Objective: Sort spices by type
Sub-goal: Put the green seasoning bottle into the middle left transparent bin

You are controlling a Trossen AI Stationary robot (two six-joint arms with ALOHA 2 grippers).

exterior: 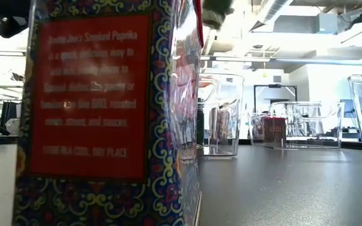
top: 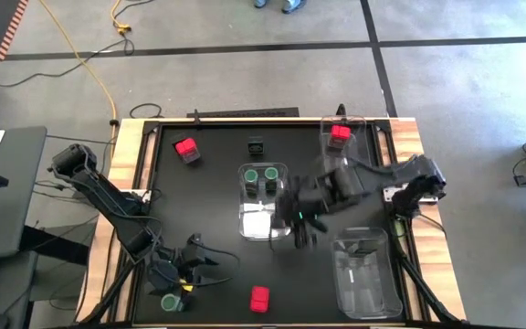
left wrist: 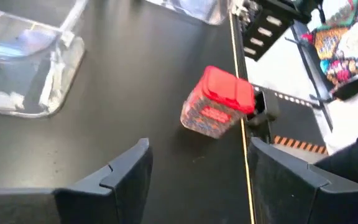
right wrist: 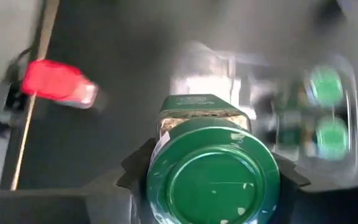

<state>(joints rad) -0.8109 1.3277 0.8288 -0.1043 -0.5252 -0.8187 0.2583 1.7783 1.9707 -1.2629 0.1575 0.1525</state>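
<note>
I see the black desk [top: 208, 192] filling the middle of the high view. A clear bin [top: 366, 274] sits at its lower right, another bin [top: 263, 201] at centre holds two green-topped jars [top: 262, 173]. My right tool [right wrist: 213, 171] hangs over that centre bin, its fingers closed against a green-lidded jar [right wrist: 213, 177]. My left tool [left wrist: 197, 168] waits at the lower left, fingers apart with nothing between them, beside a green jar [top: 169, 302]. Red boxes lie at upper left [top: 186, 149], upper right [top: 340, 132] and bottom centre [top: 259, 298]; a dark jar [top: 256, 144] stands top centre.
</note>
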